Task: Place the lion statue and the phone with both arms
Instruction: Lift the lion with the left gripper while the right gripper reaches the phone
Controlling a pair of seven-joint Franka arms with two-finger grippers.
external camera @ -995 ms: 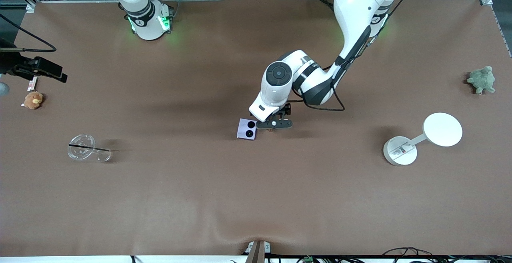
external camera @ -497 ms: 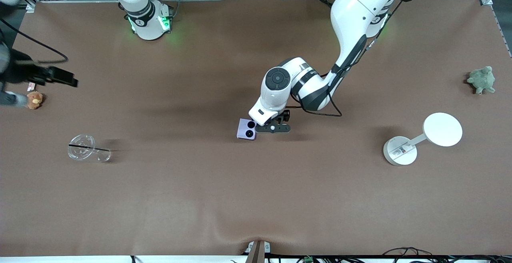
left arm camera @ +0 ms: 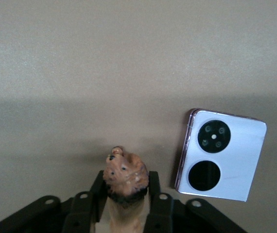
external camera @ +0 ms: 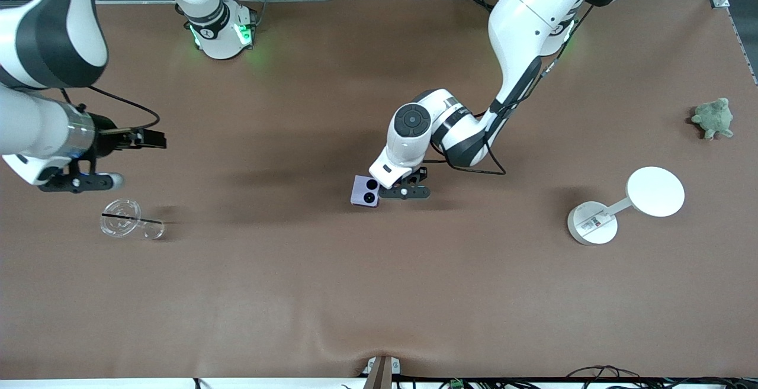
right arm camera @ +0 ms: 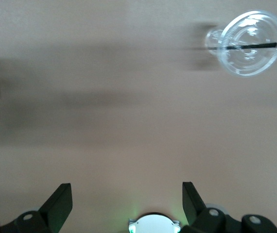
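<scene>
The lavender phone (external camera: 365, 191) lies flat at the table's middle, its two black circles up; it also shows in the left wrist view (left arm camera: 221, 154). My left gripper (external camera: 405, 192) is low over the table right beside the phone, toward the left arm's end. In the left wrist view the left gripper (left arm camera: 125, 194) is shut on the reddish-brown lion statue (left arm camera: 125, 177), which the hand hides in the front view. My right gripper (external camera: 80, 183) hangs open and empty over the table near a clear cup; in the right wrist view (right arm camera: 125, 199) nothing lies between its fingers.
A clear plastic cup (external camera: 127, 222) with a black straw stands upright toward the right arm's end and shows in the right wrist view (right arm camera: 248, 42). A white round stand (external camera: 592, 223) and a green plush turtle (external camera: 713, 118) sit toward the left arm's end.
My right arm has swung in from the table's edge to above the spot beside the clear cup, covering the orange-brown plush. My left gripper has shifted slightly closer to the phone.
</scene>
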